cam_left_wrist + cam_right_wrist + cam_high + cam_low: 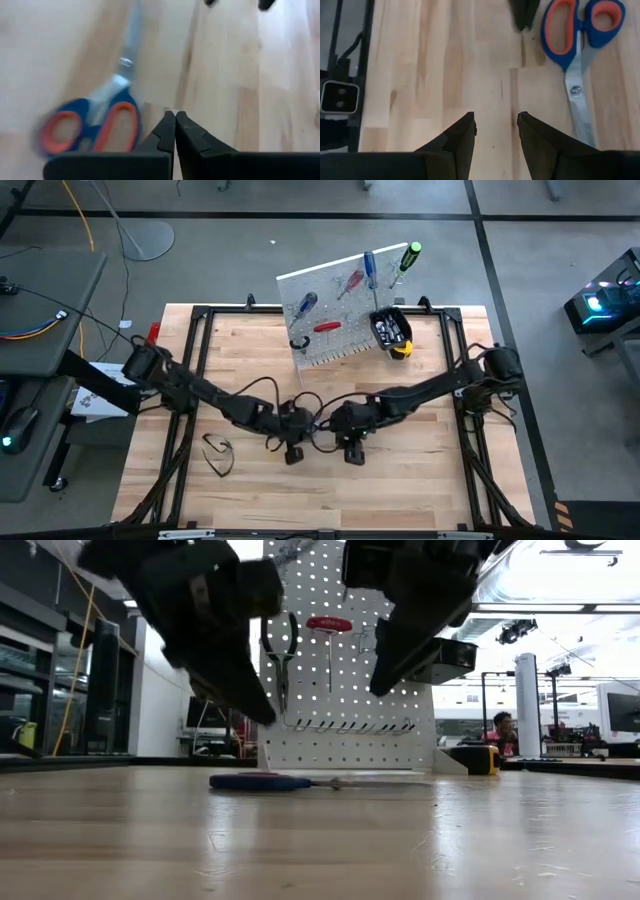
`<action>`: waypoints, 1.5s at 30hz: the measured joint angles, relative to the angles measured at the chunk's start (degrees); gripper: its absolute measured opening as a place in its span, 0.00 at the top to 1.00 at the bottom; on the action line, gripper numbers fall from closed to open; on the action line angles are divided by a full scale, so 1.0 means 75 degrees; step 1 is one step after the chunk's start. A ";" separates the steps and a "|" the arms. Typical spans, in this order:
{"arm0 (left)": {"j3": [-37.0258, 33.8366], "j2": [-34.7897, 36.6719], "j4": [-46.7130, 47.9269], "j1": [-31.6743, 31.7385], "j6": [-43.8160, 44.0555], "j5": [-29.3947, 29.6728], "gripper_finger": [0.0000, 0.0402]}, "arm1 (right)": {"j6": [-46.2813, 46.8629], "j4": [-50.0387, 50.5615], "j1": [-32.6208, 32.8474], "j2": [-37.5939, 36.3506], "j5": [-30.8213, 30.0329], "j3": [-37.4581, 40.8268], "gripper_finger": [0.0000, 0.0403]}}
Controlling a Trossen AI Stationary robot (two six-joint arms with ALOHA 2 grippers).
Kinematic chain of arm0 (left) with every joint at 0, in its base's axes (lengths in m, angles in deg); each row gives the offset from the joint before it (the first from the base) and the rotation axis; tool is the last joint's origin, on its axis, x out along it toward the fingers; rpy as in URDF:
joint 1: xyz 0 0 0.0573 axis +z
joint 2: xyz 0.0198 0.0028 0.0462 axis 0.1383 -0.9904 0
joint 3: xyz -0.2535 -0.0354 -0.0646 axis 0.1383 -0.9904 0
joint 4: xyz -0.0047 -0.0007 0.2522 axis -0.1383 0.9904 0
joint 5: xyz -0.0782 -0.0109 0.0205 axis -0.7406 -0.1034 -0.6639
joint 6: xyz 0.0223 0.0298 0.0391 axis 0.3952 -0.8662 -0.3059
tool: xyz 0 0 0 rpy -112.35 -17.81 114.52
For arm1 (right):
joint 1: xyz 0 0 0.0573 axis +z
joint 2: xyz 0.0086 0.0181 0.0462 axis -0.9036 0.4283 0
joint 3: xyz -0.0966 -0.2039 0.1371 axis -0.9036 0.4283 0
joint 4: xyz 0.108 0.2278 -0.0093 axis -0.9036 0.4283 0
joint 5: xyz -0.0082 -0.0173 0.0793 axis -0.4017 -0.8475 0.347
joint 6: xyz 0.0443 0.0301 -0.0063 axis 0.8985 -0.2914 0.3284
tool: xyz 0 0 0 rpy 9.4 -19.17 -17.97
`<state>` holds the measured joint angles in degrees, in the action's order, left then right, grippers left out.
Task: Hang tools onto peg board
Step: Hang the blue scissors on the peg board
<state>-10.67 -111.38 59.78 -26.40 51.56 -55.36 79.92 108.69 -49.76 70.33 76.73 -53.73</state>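
Blue-and-orange-handled scissors [90,125] lie flat on the wooden table [420,480], blades pointing away from the handles [575,40]. My left gripper [175,117] is shut, hovering just beside the handles and above them [262,715]. My right gripper [495,125] is open over bare wood next to the blades, clear of the table [385,680]. The white peg board [340,310] stands tilted at the far middle. Several tools hang on it: screwdrivers, pliers [280,655] and a red-handled tool [330,625].
A black bin [390,328] is fixed to the board, with a yellow tape measure [402,348] by its foot. A pair of glasses [218,452] lies near the table's left side. A black frame [200,315] edges the table. A person [503,727] sits far behind.
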 joint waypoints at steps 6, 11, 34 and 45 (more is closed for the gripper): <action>-0.0350 0.0741 0.0906 -0.0296 -0.0335 0.1883 1.00 | 0.0000 0.0297 0.0120 -0.0430 -0.0119 0.0000 0.65; -0.1613 0.0999 -0.0506 -0.0018 0.0011 0.1268 1.00 | 0.0018 0.0833 0.0172 -0.0855 -0.0660 0.0000 0.65; -0.2836 0.0997 -0.2629 0.0273 0.0187 0.0465 1.00 | 0.0417 0.1224 0.0322 -0.1003 -0.1227 0.0000 0.65; -0.3403 0.0994 -0.2736 0.0394 -0.0108 0.0503 1.00 | 0.0417 0.1221 0.0322 -0.1003 -0.1389 0.0000 0.65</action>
<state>-36.19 -103.93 39.26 -23.44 50.75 -51.59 83.05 117.85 -47.34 62.81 66.31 -53.73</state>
